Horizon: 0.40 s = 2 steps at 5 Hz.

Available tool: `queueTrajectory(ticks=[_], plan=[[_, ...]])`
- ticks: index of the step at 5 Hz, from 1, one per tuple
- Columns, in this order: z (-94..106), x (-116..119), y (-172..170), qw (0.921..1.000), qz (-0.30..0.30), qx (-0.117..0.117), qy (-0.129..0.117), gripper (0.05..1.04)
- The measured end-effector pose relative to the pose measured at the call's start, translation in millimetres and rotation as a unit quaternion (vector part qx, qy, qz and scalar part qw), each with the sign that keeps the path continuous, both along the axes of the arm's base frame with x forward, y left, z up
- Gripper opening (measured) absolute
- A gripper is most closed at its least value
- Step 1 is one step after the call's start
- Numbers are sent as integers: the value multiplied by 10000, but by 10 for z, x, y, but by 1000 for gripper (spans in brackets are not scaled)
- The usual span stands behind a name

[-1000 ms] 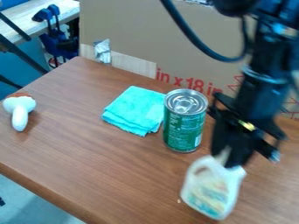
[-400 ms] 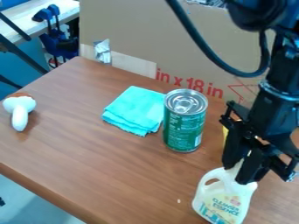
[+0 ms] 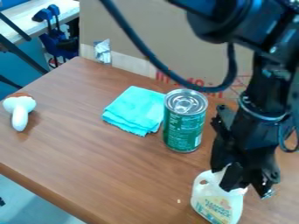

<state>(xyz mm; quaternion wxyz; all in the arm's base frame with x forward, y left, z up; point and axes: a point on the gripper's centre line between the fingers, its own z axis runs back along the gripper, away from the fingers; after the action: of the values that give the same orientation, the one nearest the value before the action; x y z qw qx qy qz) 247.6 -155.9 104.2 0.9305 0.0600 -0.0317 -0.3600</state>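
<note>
White and translucent, with a printed label on its front, the bottle (image 3: pixel 217 205) stands nearly upright at the lower right of the view, on the near side of the table; whether its base touches the tabletop cannot be told. The black gripper (image 3: pixel 227 173) points downward over it, its two fingers clamped on the bottle's narrow top, just above the looped handle. From the upper right descends the black arm (image 3: pixel 234 26), with a dark cable (image 3: pixel 146 52) hanging in a curve beside it.

Behind the bottle and to its left, a green can (image 3: pixel 184 129) with a silvery ring-pull lid stands upright, apart from the bottle. Immediately left of the can lies a folded turquoise cloth (image 3: pixel 134 109). Well apart, near the table's left edge, rests a white mushroom-shaped object (image 3: pixel 20 111) with a brown patch, its stem toward the viewer.

All these occur at a brown wood-grained table (image 3: pixel 105 166). Brown cardboard (image 3: pixel 152 30) rises along its far side, bearing red print and a crumpled silvery piece (image 3: pixel 102 51). Blue clamps (image 3: pixel 55 35) appear beyond, beside a pale wooden surface (image 3: pixel 20 19).
</note>
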Motion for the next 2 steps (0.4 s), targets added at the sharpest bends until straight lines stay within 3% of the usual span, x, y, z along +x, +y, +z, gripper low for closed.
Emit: queueTrajectory(ticks=[1,2], plan=[[-24,-73,119,9982,351,-392,-280,442],[-78,-157,211,9930,914,-722,-177,757]])
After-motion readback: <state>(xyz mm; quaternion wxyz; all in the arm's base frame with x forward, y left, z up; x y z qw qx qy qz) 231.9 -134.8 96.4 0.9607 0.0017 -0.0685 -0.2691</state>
